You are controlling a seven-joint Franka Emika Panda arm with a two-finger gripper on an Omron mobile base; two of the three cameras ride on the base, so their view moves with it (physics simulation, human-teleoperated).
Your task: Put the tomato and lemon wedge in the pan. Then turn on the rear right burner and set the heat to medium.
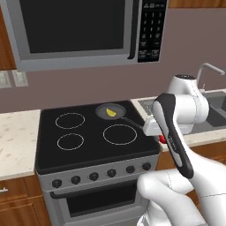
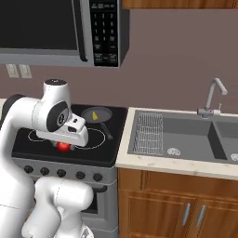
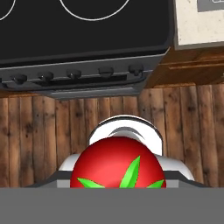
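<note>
The tomato point(image 3: 117, 164), glossy red with green leaves, sits close under the hand camera, above the wooden floor in front of the stove. My gripper point(image 1: 161, 138) is shut on the tomato point(image 1: 163, 139), and the white hand covers most of it. It hangs by the stove's front right corner, with the tomato point(image 2: 63, 147) peeking out below the hand. The dark pan point(image 1: 102, 109) rests on the cooktop's rear right, covering the rear right burner, its handle point(image 1: 133, 123) pointing toward me. The yellow lemon wedge point(image 1: 111, 113) lies inside the pan point(image 2: 103, 111).
Several knobs point(image 1: 93, 176) line the stove front below the black cooktop point(image 1: 92, 152). A microwave point(image 1: 84, 31) hangs overhead. A sink point(image 2: 186, 135) with a faucet point(image 2: 214, 95) lies right of the stove. White-outlined rings mark the other burners point(image 1: 119, 134).
</note>
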